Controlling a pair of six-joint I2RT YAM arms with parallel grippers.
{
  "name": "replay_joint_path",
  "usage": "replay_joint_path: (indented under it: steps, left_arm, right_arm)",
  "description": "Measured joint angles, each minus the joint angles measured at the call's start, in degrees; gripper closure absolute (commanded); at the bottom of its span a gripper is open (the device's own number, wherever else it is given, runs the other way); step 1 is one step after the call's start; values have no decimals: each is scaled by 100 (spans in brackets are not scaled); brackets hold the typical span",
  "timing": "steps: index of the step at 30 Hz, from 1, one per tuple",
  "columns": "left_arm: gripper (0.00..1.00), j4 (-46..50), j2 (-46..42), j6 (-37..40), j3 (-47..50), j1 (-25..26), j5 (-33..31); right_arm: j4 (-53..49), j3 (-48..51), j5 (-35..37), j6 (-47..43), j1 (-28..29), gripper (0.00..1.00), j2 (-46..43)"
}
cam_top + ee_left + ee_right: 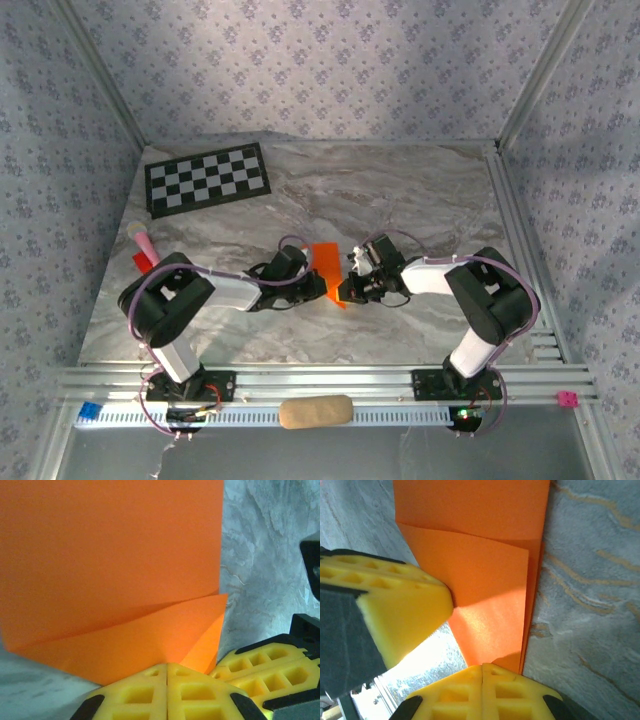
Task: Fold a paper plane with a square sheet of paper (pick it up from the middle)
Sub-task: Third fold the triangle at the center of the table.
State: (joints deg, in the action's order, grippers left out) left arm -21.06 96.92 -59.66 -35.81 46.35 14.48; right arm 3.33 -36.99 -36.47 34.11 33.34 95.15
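paper: the square sheet of paper (325, 262) lay mid-table (430, 200), partly folded — one flap lifted.
left gripper (166, 682): jaws together, pressing on the sheet's edge.
right gripper (482, 682): jaws together on the sheet too — just beside the left.

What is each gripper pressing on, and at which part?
Both press on the orange paper. The left gripper presses on the lower edge of its folded flap, and the right gripper presses on the sheet's near end.
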Motion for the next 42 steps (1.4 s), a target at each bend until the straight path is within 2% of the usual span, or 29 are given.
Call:
replay_joint_path:
  steps: [15, 28, 35, 42]
  left_arm:
    - [92, 304, -103, -24, 17, -691, 267]
    - [90, 625, -131, -116, -127, -767, 125]
    - [88, 927, -402, -144, -125, -927, -455]
    - [87, 1130, -761, 76, -181, -767, -553]
  right_arm:
    - [0, 0, -2, 0, -7, 100, 0]
    - [17, 0, 7, 0, -7, 100, 0]
    - [13, 0, 4, 0, -11, 100, 0]
    - [15, 0, 4, 0, -11, 100, -2]
